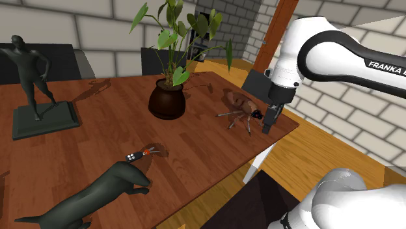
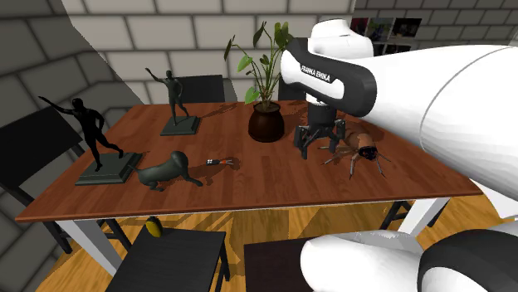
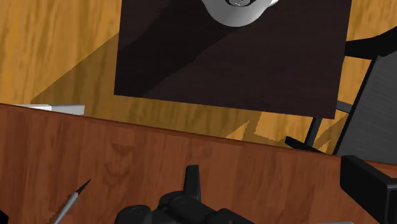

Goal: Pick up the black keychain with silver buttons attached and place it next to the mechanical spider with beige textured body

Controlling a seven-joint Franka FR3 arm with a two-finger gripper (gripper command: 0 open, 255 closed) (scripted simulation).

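Collision risk: the gripper [image 1: 267,125], spread and empty, hangs just beside the spider [image 1: 241,113] and could knock it when swinging toward the keychain [image 1: 135,156], well apart.

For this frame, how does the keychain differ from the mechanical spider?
The keychain is much smaller than the mechanical spider. The keychain is black with silvery buttons and lies flat; the spider has a brownish body on thin legs. The keychain lies by the dog figurine; the spider stands near the gripper. Both rest on the wooden table.
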